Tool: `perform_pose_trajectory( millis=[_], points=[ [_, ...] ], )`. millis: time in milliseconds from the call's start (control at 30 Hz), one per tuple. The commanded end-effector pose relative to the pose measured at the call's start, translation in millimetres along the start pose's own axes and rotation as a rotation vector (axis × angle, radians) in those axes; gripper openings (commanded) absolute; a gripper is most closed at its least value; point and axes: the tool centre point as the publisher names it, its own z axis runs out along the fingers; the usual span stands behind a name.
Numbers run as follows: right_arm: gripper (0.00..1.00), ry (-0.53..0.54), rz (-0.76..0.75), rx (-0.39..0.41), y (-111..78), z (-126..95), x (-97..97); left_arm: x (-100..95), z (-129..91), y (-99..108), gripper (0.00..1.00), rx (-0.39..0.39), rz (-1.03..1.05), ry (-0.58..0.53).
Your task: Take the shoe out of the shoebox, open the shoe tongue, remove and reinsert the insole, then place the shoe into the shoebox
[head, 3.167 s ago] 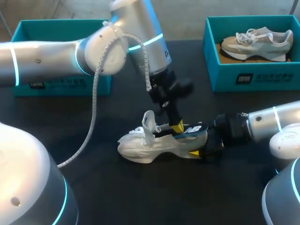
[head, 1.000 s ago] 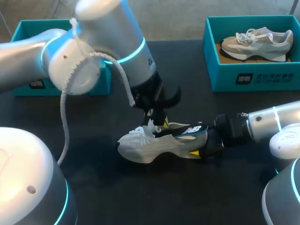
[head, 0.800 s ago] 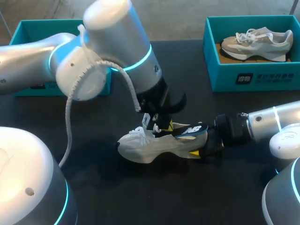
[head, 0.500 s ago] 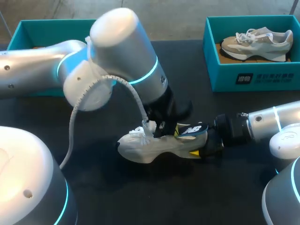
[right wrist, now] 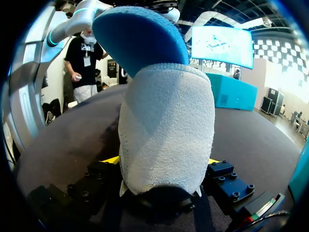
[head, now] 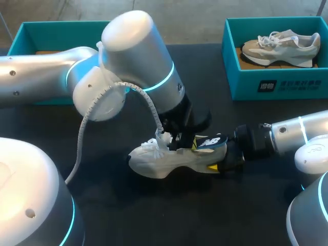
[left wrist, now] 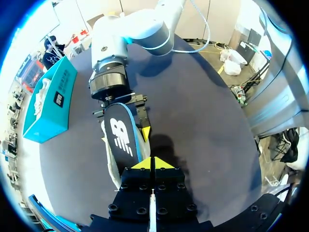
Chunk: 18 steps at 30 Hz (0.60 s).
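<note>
Bright, even overhead light; soft shadow beneath the shoe point(head: 165, 161), pale glare on the left arm point(head: 132, 45).

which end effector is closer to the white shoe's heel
Right. The right end effector clamps the heel of the white shoe from both sides; the left end effector sits farther forward, over the shoe's opening beside the insole.

Insole point(left wrist: 123, 137) — large white logo mark on its dark face. Shoebox point(head: 307, 87), front wall — black printed label, characters too small to read.
</note>
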Motion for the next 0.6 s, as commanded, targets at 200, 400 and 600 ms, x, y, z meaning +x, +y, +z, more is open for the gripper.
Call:
perform_pose_trajectory(
  millis=[200,400,600],
  points=[
    [0.00,-0.002,-0.001,0.002,0.6,0.4,0.6,-3.8,9.2,4.5,0.00,0.037,-0.031,-0.030],
    [0.00,-0.002,-0.001,0.002,0.6,0.4,0.6,-2.7,16.6,3.3,0.00,0.020,-0.034,-0.112],
    [0.00,-0.002,-0.001,0.002,0.6,0.4,0.6,-1.9,19.7,1.1,0.00,0.041,-0.054,-0.158]
  ],
)
